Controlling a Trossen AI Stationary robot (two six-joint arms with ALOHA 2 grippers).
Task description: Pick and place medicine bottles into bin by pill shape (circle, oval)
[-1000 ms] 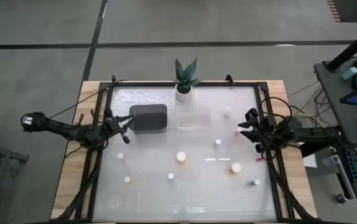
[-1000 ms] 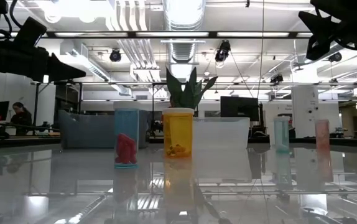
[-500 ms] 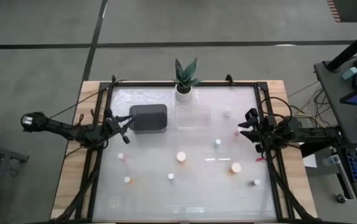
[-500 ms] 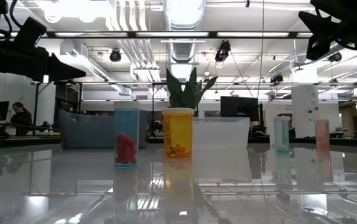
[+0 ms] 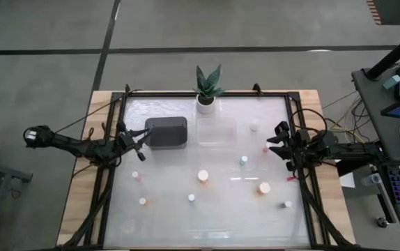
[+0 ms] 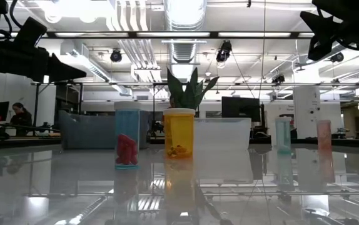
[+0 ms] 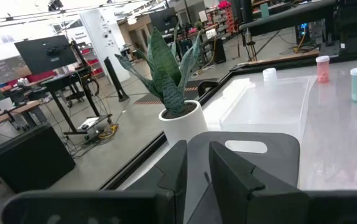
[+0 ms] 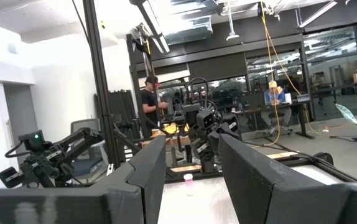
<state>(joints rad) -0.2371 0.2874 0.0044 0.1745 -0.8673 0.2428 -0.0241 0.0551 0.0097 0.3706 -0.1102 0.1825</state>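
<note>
Medicine bottles (image 5: 203, 176) stand loose and upright across the near half of the table (image 5: 207, 219), well apart from one another, none yet sorted. Left to right: the left gripper (image 5: 141, 137) hangs just beside the dark bin (image 5: 166, 132), fingers a narrow slot apart and holding nothing, apparently parked rather than reaching. The clear bin (image 5: 217, 131) sits next to the dark one, in front of the potted plant (image 5: 208, 90). The right gripper (image 5: 278, 141) hovers at the table's right edge near a pink bottle (image 5: 265, 148), fingers parted, empty. The surface is glossy and reflective. Beyond lies an open workshop; a person seated far off is indistinct.
</note>
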